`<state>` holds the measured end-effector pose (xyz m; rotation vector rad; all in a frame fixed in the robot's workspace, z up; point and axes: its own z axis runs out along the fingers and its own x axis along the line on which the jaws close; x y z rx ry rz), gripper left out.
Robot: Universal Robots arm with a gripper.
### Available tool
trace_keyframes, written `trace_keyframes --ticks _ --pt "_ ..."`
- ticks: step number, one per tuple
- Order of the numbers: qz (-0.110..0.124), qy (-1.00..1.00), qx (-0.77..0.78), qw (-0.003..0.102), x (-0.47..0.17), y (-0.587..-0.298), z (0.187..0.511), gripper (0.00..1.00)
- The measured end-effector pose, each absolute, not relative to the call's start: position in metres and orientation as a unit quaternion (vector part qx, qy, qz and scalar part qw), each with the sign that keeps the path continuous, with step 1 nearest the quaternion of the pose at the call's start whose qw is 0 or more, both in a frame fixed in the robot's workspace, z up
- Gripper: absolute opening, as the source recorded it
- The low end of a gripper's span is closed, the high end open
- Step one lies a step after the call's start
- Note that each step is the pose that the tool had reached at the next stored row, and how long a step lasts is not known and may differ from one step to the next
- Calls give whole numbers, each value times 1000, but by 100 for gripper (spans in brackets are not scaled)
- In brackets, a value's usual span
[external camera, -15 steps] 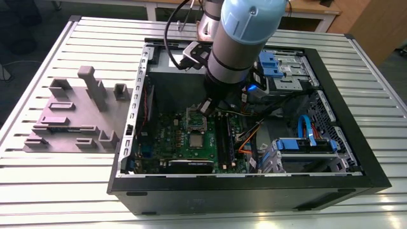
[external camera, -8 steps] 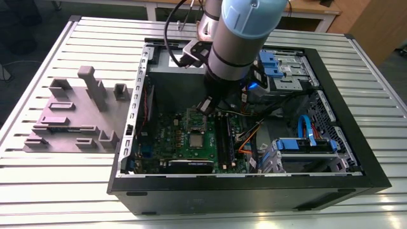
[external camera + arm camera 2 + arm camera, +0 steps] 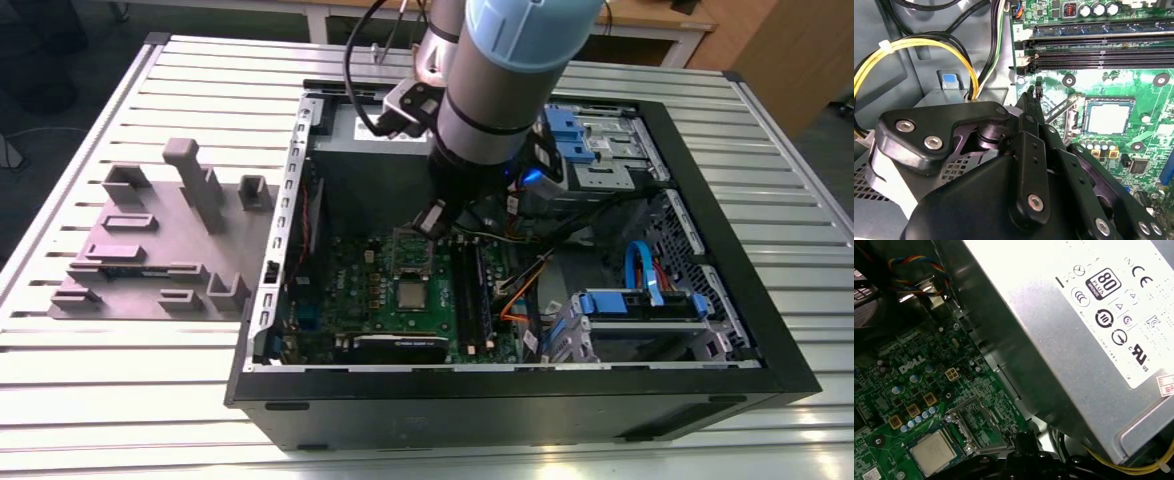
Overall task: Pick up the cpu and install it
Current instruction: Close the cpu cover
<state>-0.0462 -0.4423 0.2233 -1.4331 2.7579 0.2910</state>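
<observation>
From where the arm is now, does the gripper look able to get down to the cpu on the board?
Probably yes. The cpu lies face up in its socket on the motherboard with the retention frame swung open beside it. The gripper hangs above the board near it, with the open frame between them.

Slatted silver aluminium table (image 3: 120, 370), pale wooden desk (image 3: 654, 20) behind its far edge, dark floor (image 3: 54, 60), even indoor light
</observation>
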Motion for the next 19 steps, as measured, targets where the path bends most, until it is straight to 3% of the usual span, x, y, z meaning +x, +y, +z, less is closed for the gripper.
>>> trace_keyframes --ticks 19 --pt "93 883 -459 10 -47 -446 231 11"
